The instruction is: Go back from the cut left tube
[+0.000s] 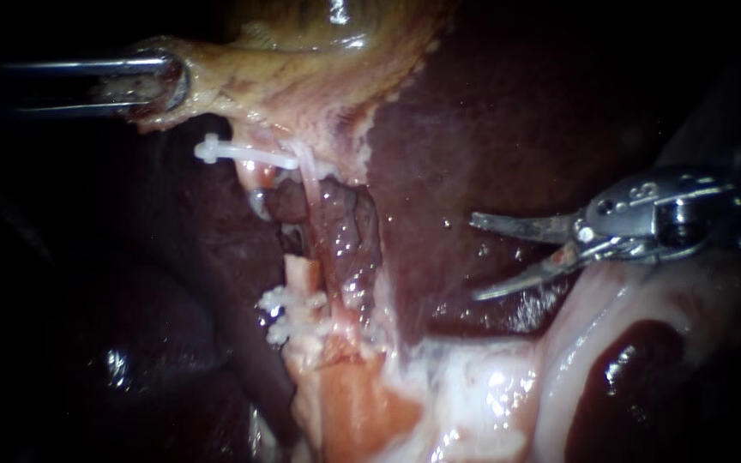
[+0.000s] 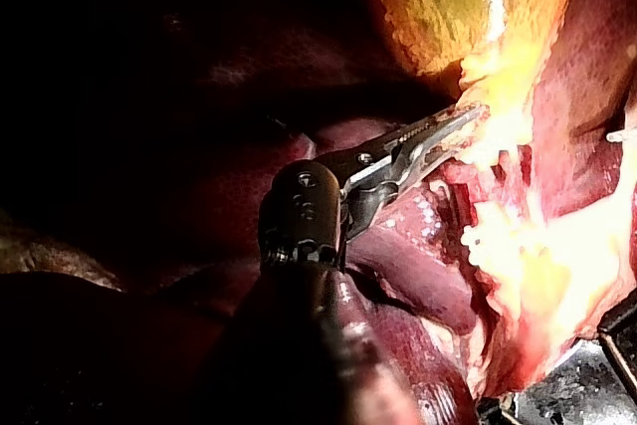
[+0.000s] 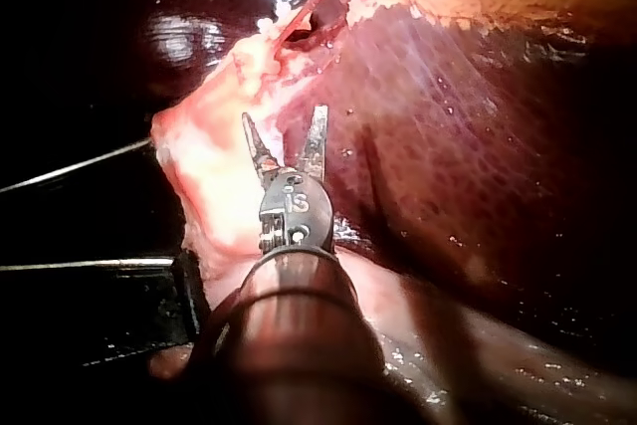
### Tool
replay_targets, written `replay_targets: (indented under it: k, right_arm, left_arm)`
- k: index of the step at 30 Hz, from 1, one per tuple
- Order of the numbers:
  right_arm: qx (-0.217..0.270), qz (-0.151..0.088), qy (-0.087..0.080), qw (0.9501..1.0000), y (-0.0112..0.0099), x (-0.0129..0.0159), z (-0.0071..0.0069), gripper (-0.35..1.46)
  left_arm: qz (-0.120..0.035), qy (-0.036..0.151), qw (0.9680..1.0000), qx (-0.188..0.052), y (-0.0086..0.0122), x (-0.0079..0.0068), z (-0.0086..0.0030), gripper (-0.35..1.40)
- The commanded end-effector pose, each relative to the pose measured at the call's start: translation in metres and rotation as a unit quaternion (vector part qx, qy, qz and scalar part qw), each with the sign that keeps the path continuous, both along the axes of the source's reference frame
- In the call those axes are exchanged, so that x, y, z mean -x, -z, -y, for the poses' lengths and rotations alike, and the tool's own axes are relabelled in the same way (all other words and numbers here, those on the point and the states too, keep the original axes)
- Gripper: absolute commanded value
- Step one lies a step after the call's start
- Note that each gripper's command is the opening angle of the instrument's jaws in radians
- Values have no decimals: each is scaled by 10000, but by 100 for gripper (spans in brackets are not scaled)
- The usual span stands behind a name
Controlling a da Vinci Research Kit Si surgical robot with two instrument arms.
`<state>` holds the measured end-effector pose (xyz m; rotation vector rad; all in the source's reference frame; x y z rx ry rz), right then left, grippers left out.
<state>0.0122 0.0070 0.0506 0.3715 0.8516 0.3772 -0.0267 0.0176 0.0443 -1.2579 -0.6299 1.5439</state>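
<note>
The left tube is cut in two. Its upper stump hangs below a white clip, and its lower stump stands above more white clips. A thin pale tube still runs down just right of the gap. My right instrument is well right of the stumps over the liver, its curved jaws open and holding nothing. At the upper left, my left instrument is shut on the edge of the yellowish gallbladder and holds it up.
Pale fatty tissue spreads below the right instrument. Dark liver lies left of the clipped stumps. In the right wrist view, thin metal rods lie beside the tissue.
</note>
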Motion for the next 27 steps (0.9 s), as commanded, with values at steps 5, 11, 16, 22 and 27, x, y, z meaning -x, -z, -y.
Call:
replay_targets:
  k: [5,11,16,22,27]
  right_arm:
    - [-4,-3,0,10000,-1,4,1,143]
    - [-4,-6,6,10000,-2,7,0,143]
    - [-4,-7,8,10000,-2,8,0,143]
    - [-4,-7,8,10000,-2,9,0,143]
    - [-30,-28,34,10000,-2,7,0,143]
  left_arm:
    - [-19,22,10000,30,-18,10,1,-35]
    - [-39,-8,9999,96,-52,32,9,-35]
    - [-71,-78,9999,136,-70,45,11,-35]
    - [-65,-106,9998,132,-72,48,12,-35]
    - [-58,-116,9998,128,-70,44,12,-35]
